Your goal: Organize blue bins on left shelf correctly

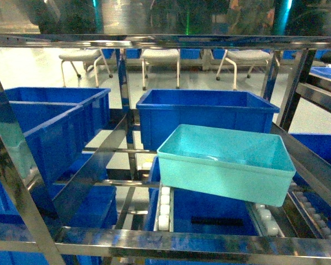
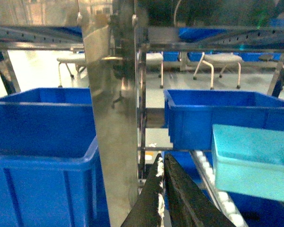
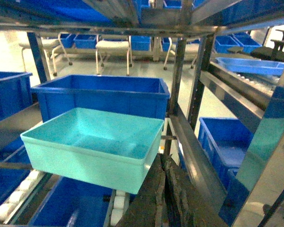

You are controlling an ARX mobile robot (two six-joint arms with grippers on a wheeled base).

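On the shelf (image 1: 129,182) rollers sits a turquoise bin (image 1: 226,163); both end effectors, left (image 2: 164,163) and right (image 3: 163,163), closed, empty

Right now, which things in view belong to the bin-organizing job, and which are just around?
Job:
- turquoise bin, empty, tilted on the roller tracks
- steel shelf
- left gripper, right gripper, both shut

Just around:
- dark blue ribbed bins
- white chairs behind

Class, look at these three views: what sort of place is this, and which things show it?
Probably a warehouse or factory parts store: a steel flow rack with white roller tracks, many dark blue storage bins, and a turquoise tub resting on the rollers.
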